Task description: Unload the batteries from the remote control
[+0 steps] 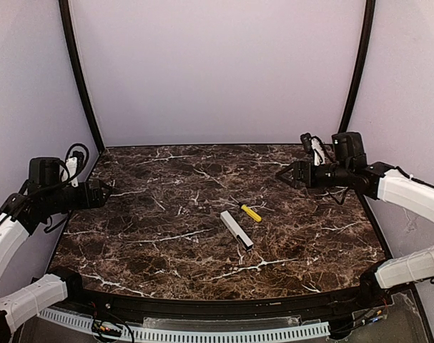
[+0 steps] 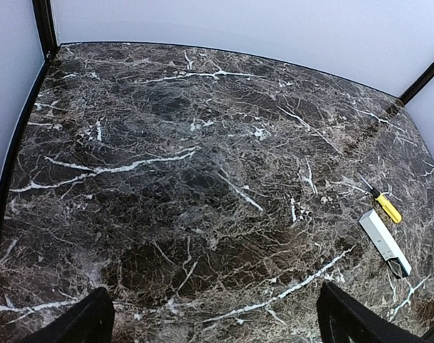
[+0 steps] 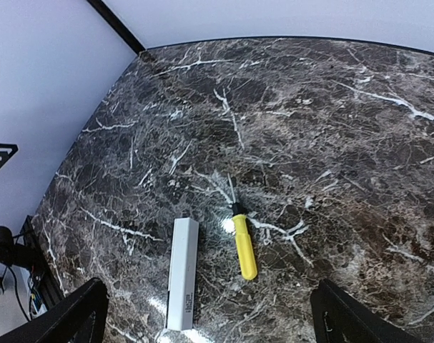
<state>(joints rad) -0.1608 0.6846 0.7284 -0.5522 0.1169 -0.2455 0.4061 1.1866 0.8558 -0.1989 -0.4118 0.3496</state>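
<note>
White-silver remote control lies flat mid-table, yellow stick just beside it, not touching. Probably light, stiff, slick plastic; pinch across long narrow sides near middle. Batteries not visible. Left gripper and right gripper spread wide, empty, well apart from remote.

A dark brown marble-patterned table with white veins fills the workspace, enclosed at the back and both sides by pale lilac-white walls. Two black curved poles rise from its far corners. A small yellow screwdriver with a short dark tip lies flat a little right of the table's middle, and a white slotted strip runs along the near edge.
</note>
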